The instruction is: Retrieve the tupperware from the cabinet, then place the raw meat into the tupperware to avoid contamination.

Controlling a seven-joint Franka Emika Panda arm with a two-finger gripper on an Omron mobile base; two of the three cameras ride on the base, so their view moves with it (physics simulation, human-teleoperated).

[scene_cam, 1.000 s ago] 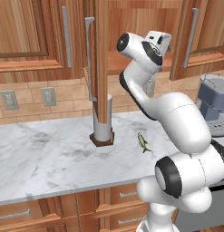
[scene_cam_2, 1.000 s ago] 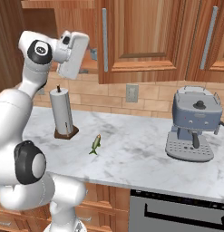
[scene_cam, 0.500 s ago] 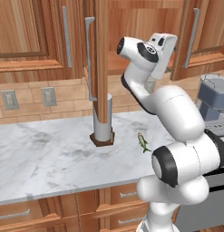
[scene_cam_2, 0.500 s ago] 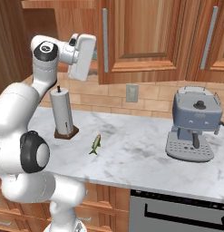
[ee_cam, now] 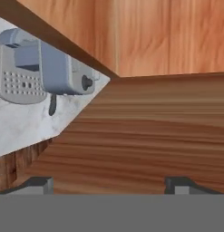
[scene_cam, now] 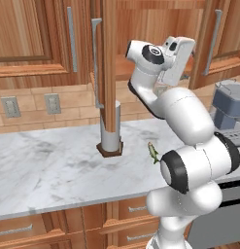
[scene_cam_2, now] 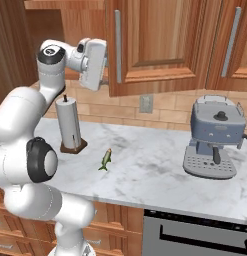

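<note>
**Marble counter under brick backsplash**

A white marble counter [scene_cam_2: 160, 170] runs beneath a tan brick backsplash [scene_cam: 39, 109] with outlets [scene_cam: 52, 103]. Wooden drawers [scene_cam: 24, 231] sit below, beside a dark oven [scene_cam_2: 195, 235]. Lighting is even.

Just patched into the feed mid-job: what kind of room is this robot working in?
A home-style kitchen, rendered: wooden wall cabinet doors with bar handles over a marble counter, a coffee machine, and a paper towel roll on its stand.
</note>
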